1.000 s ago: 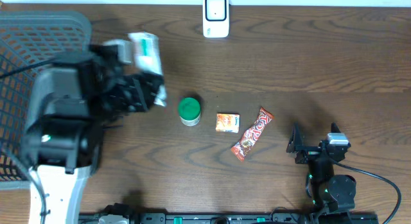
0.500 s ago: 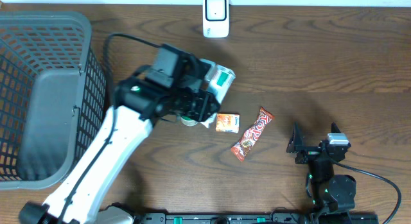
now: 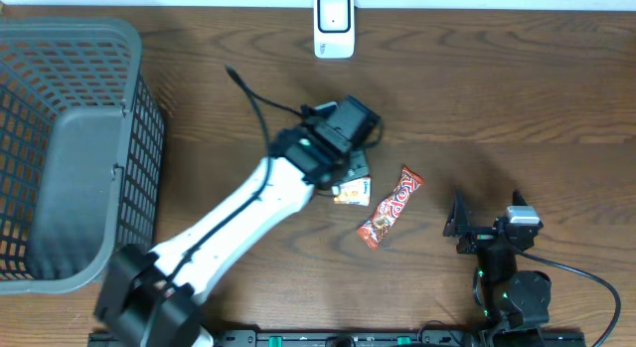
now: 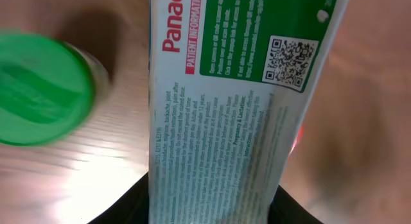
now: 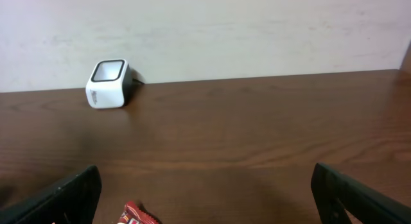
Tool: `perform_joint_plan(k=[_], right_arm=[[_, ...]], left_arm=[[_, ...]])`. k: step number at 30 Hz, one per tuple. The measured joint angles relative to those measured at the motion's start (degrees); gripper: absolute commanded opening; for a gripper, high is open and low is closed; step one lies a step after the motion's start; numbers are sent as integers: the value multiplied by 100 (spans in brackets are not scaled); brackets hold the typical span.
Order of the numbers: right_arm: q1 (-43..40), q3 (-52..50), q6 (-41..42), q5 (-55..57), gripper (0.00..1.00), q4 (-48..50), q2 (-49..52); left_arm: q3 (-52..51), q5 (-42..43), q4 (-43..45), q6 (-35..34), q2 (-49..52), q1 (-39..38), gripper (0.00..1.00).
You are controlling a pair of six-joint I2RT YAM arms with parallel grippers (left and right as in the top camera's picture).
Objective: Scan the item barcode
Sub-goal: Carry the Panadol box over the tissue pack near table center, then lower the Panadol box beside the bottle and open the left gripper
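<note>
The item is a white and green medicine box (image 4: 225,121) with fine print and a QR code (image 4: 290,60). It fills the left wrist view, and my left gripper (image 4: 215,208) is shut on its lower end, dark jaws on either side. In the overhead view the left gripper (image 3: 348,160) hovers over the table's middle and the arm hides most of the box. The white scanner (image 3: 334,25) stands at the far edge, also in the right wrist view as the scanner (image 5: 107,92). My right gripper (image 3: 487,228) rests open and empty near the front right.
A green-lidded jar (image 4: 38,89) stands just beside the held box. A small orange packet (image 3: 353,191) and a red candy bar (image 3: 391,206) lie right of the left gripper. A grey mesh basket (image 3: 60,49) fills the left side.
The left arm has swung from beside the basket rightward across the table with the box in its grip, ending over the jar and orange packet. The right arm has not moved.
</note>
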Motion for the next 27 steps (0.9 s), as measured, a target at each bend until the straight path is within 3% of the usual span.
perform_joint_plan(k=[14, 20, 27], right_arm=[[0, 0, 0, 0, 99, 0, 0], [0, 0, 0, 0, 99, -2, 0], [0, 0, 0, 0, 99, 0, 0]], left_arm=[[0, -350, 1176, -4249, 1731, -601, 39], [0, -348, 1606, -5053, 1781, -601, 63], [0, -302, 1860, -5095, 1781, -601, 70]])
